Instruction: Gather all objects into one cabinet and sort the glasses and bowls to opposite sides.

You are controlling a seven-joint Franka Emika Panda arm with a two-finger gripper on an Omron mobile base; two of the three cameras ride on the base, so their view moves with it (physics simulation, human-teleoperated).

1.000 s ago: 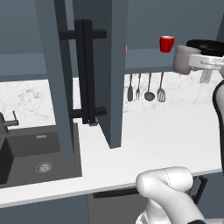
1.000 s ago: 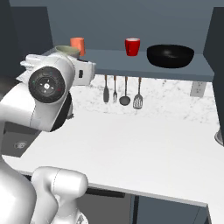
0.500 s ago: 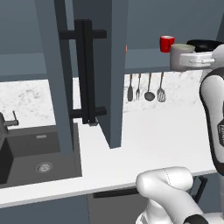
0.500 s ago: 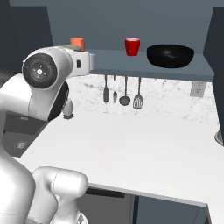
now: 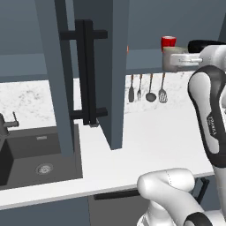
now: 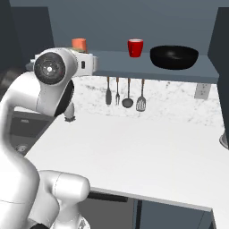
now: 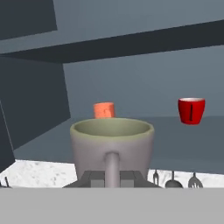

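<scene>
Vs 1 s ago: arm has swung in toward the cabinet (image 5: 119,66); in left base view the hand sat at the far right edge, well right of the red cup (image 5: 168,42), now it's just below/right of it, w/ the greyish-tan cup (image 5: 171,58) carried along; in right base view the wrist has risen from below shelf level to level w/ the shelf (image 6: 134,67) front. Red cup, orange cup (image 6: 79,44) and black bowl (image 6: 174,57) haven't moved. Gripper (image 7: 112,180) is clamped narrow on the greyish-tan cup's handle, fingers either side of it. Cup upright, mouth up, long axis vertical, handle facing back at the hand cam; it hangs in front of the shelf edge, above the counter (image 6: 134,147), whether it touches the shelf I can't tell. On the shelf: orange cup at left, red cup mid, bowl at right, all upright, well apart from each other; red cup's handle faces the hand cam. Hanging utensils (image 6: 125,91) on the wall below shelf. Cabinet door (image 5: 95,70) w/ black bar handle stands open in left base view; sink (image 5: 35,154) at lower left.
</scene>
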